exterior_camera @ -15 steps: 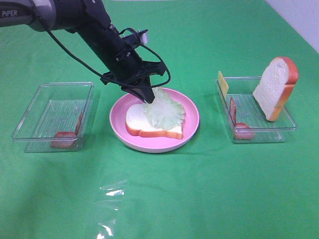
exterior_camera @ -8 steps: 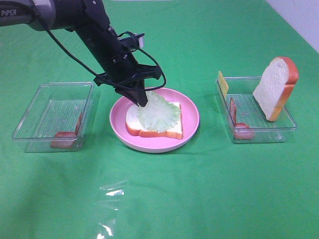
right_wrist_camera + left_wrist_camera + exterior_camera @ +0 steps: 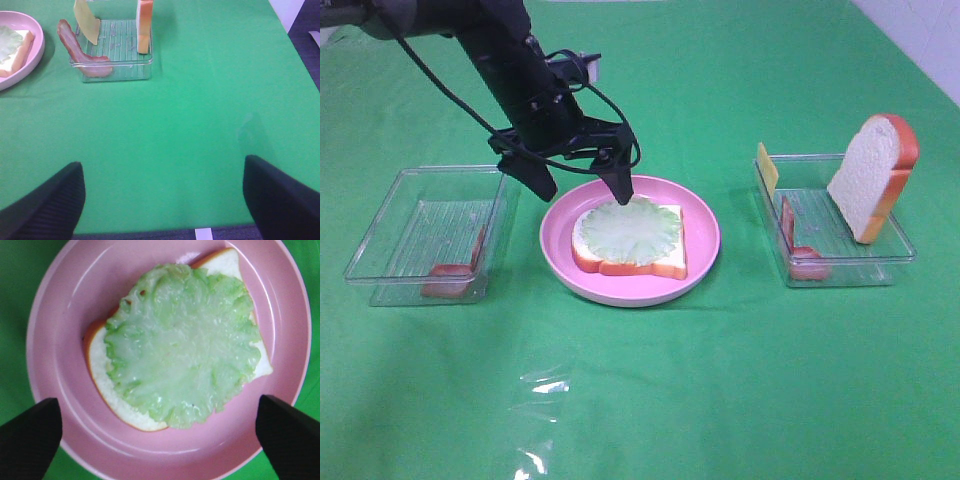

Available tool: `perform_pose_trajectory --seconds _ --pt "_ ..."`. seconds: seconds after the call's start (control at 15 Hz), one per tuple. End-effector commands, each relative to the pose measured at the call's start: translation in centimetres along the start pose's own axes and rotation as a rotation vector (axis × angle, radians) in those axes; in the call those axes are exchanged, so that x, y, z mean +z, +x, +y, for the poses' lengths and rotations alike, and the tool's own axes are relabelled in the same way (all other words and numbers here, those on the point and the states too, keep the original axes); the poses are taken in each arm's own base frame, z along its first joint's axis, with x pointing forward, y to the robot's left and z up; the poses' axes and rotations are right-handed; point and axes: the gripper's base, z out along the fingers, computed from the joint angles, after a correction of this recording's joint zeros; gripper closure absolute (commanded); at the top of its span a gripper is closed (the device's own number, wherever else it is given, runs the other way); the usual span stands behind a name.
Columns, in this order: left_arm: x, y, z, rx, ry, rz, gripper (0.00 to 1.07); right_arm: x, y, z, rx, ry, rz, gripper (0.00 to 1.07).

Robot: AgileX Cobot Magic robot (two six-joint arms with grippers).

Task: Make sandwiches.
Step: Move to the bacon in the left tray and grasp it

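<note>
The half-built sandwich (image 3: 630, 268), a square white toy bread slice with an orange-brown crust under a pale green lettuce leaf (image 3: 625, 228), lies flat on the round pink plate (image 3: 708, 238). The high camera shows the black left gripper (image 3: 582, 192) poised just above the plate's far side, its fingers spread wide and holding nothing. The left wrist camera adds that the leaf (image 3: 182, 347) covers most of the slice, leaving corners bare. The right gripper (image 3: 162, 200) shows only in its own wrist view, jaws apart over bare green cloth. That view shows the clear plastic right tray (image 3: 112, 67) with a bacon strip (image 3: 75, 47), a cheese slice (image 3: 86, 22) and an upright bread slice (image 3: 145, 25).
</note>
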Motion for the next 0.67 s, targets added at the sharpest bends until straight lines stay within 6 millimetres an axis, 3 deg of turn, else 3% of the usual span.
perform_pose_trajectory --seconds 0.07,0.2,0.4,0.53,0.67 --pt "-3.6 0.3 -1.0 -0.013 -0.044 -0.007 0.05 -0.2 0.3 0.0 0.001 0.001 -0.030 0.23" --pt "-7.2 1.8 -0.6 -0.068 -0.177 0.071 0.05 -0.2 0.3 0.0 0.001 0.001 -0.030 0.23" --pt "-10.2 3.2 -0.6 -0.126 -0.258 0.032 0.05 -0.2 0.3 0.0 0.001 0.001 -0.030 0.23" --pt "-10.4 4.8 -0.5 -0.138 -0.266 0.072 0.05 -0.2 0.3 0.0 0.001 0.001 -0.030 0.23" --pt "-9.2 6.5 0.4 -0.180 -0.321 0.140 0.05 -0.2 0.3 0.0 0.001 0.001 -0.030 0.23"
